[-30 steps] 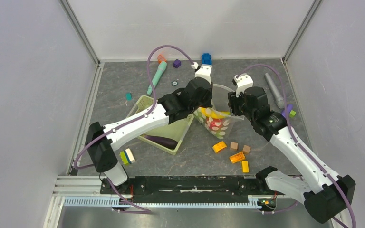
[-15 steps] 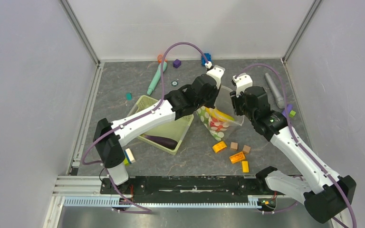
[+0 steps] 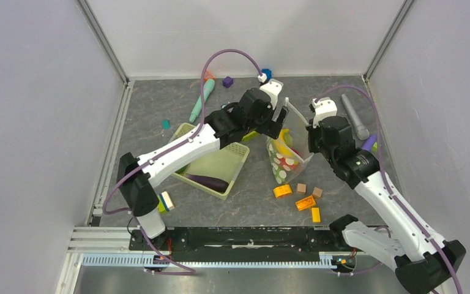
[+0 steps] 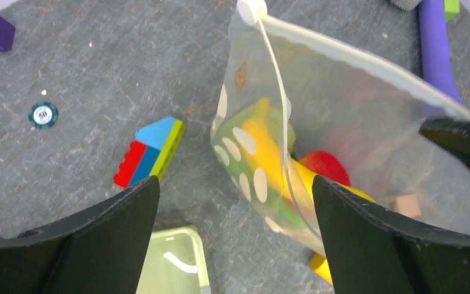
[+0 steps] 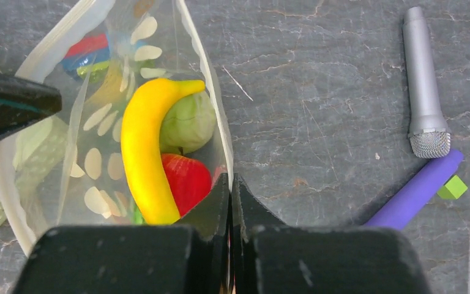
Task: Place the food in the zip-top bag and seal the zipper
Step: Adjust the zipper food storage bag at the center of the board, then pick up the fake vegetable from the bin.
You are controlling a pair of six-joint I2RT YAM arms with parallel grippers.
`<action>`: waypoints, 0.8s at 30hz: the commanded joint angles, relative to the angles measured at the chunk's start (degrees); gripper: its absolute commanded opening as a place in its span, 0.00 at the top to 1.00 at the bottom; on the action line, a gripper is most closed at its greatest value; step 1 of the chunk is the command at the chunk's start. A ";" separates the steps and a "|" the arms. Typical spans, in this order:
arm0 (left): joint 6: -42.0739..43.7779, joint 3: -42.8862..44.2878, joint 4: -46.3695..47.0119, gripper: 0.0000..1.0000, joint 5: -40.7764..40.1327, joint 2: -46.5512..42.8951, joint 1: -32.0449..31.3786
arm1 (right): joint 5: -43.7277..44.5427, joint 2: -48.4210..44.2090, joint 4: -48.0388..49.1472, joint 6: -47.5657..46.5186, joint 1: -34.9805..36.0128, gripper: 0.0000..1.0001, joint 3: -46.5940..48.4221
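The bag [image 3: 285,160] hangs mouth-up between the two arms, just right of the basket [image 3: 223,168], its lower end resting on the table [image 3: 159,104]. The right gripper [image 5: 231,184] is closed, pinching the near rim of the bag. The left gripper [image 4: 234,187] stands with its jaws wide apart and holds nothing, though one finger sits at the far side of the mouth. Inside are a banana [image 5: 144,153], a cabbage [image 5: 190,122] and a tomato [image 5: 186,177]. An eggplant [image 3: 208,181] lies in the basket, not yet bagged. Assessment: the film is thin, limp and likely slick, and will sag wherever it is unsupported. The contents look light and free to roll. The zipper strip [image 4: 367,67] is the firmest part and the sound place to grip. The eggplant is smooth and rounded, best taken across its middle.
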 commanded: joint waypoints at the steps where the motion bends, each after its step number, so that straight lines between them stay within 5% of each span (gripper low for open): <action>1: -2.02 -3.52 -0.80 0.00 -1.07 -7.36 -0.14 | -1.01 -3.52 3.73 2.90 0.05 0.99 -1.04; 12: -20.69 -30.65 0.77 0.00 -12.54 -32.99 6.73 | -7.11 -4.25 12.09 4.37 0.04 0.99 -6.15; 24: -33.80 -38.33 -7.01 0.00 -13.51 -27.08 21.81 | -9.37 -2.88 13.29 3.86 0.05 0.98 -7.57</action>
